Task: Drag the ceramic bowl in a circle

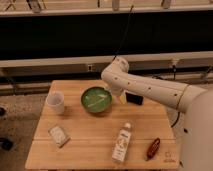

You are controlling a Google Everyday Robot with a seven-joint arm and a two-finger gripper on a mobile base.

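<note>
The round, glossy green ceramic bowl (96, 99) sits toward the back of the wooden surface (90, 145). The hand (121, 96), fingers spread, hangs just beside its rim. Judged an approach step: next it must catch the rim before circling.

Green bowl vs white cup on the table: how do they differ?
The ceramic bowl is green, wide and shallow; the white cup is narrower and taller. The bowl sits centrally; the cup stands well to picture-left. The gripper is at the bowl's picture-right rim, well away from the cup. Both stand upright, mouths up.
</note>
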